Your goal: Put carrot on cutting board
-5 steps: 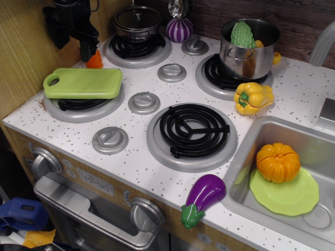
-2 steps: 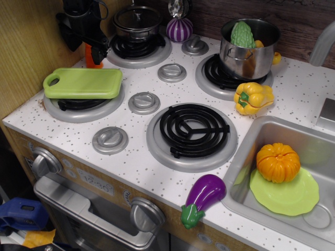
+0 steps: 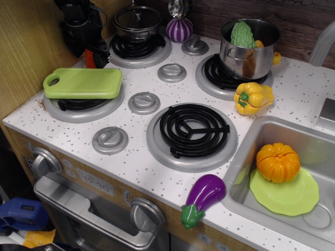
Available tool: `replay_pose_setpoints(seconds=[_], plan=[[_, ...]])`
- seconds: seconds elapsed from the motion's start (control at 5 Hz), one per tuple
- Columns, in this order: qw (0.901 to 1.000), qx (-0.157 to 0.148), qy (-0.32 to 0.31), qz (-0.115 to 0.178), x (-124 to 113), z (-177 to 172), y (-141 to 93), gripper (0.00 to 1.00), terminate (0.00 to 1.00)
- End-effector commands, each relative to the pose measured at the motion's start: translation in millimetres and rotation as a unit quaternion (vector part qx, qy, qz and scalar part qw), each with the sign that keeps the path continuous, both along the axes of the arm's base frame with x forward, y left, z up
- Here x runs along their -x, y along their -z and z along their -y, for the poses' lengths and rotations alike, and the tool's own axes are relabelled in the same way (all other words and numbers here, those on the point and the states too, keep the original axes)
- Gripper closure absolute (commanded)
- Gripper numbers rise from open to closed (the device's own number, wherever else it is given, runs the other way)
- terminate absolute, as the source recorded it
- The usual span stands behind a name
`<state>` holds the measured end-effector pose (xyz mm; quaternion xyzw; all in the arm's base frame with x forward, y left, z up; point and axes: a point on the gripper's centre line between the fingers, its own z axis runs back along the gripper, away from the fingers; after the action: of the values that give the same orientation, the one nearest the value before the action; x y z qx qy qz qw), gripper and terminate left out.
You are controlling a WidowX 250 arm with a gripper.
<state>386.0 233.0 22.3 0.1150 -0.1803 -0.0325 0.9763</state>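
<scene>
Change vs a second ago: the carrot [image 3: 91,58] no longer sits free on the surface [image 3: 293,86] at upper left; then the tool [image 3: 93,55] hung just above it, now the black fingers are down around it and only a sliver of orange-red shows between them; the arm has also shifted slightly right and the carrot is still on the surface; read: grasp not made yet, tool open around the carrot, lift not started; exact finger gap is hard to see against the dark housing.

Task meaning: pick not done yet, place still to come; the cutting board [image 3: 84,83] lies just below the tool in frame, resting on the front-left burner [image 3: 78,107], top bare, slot handle at its left end; next move is probably closing on the carrot, then a short carry toward the lower left and a release over the board's middle; risk: small tapered part, could slip or roll off on drop.

Surface: white speckled toy stove top, four burners with grey knobs between them; lidded pot [image 3: 137,21] on the rear-left burner, purple onion [image 3: 179,28] behind; steel pot [image 3: 248,47] with a green vegetable at upper right; yellow pepper [image 3: 253,97] beside it; eggplant [image 3: 203,197] at the front edge; sink [image 3: 267,130] at right holds the pumpkin [image 3: 278,162] on a green plate [image 3: 293,198].

Room: wood panel at left, dark plank wall behind; oven door and handle below.
</scene>
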Motion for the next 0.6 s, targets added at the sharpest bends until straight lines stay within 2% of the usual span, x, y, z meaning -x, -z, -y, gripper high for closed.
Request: replay_pose_setpoints(seconds=[0.0, 0.2, 0.4], plan=[[0.9994, -0.016, -0.003, 0.032, -9.7, -16.7, -19.2, 0.00, 0.00], [0.9995, -0.010, 0.002, 0.030, -15.5, -16.0, -25.3, 1.00, 0.00], [0.9997, -0.016, 0.003, 0.017, -16.9, -13.1, -41.4, 1.00, 0.00]])
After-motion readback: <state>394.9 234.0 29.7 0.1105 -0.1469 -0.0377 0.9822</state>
